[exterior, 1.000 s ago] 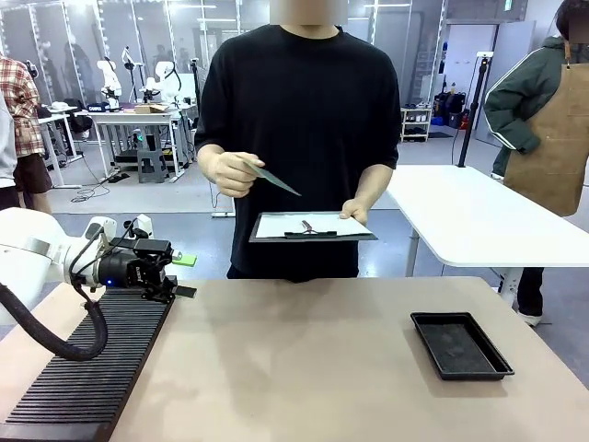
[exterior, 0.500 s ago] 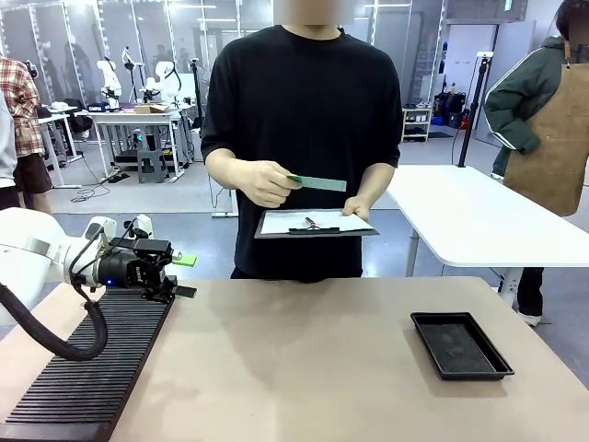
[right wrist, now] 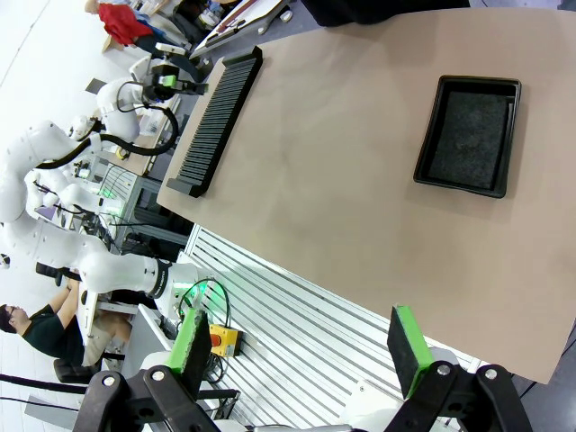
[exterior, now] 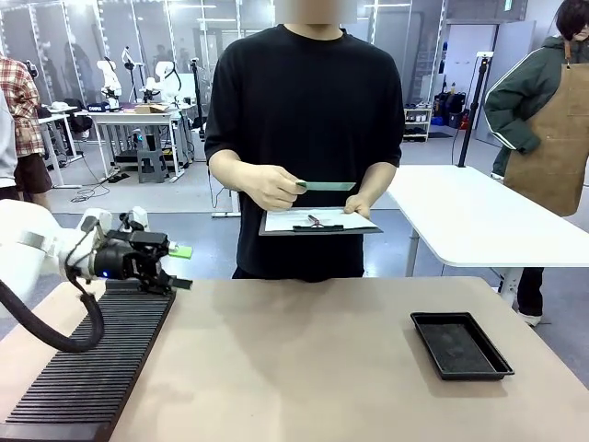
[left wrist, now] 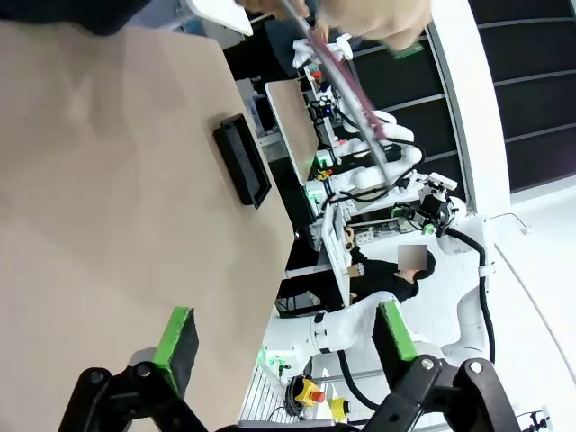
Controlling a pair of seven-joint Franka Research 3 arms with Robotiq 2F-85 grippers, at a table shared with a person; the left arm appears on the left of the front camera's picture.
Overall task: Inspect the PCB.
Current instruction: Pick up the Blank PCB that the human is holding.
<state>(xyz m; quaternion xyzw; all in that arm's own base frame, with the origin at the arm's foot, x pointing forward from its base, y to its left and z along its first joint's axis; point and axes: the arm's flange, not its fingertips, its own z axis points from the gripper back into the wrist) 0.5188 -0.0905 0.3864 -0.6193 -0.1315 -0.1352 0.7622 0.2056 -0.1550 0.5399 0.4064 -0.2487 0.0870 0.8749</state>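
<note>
**A:** What's shifted?

**B:** Left gripper has lifted a touch over the far end of the slotted rack; jaws spread wide, nothing between them. The PCB, tilted a second ago, is now level in the person's hand, just above the clipboard. I'd say the inspection is under way, and it's the person's work.

**A:** Right gripper? Containers?

**B:** Right gripper is spread too, empty, high over the table. Rack slots look bare. Black tray holds nothing.
</note>
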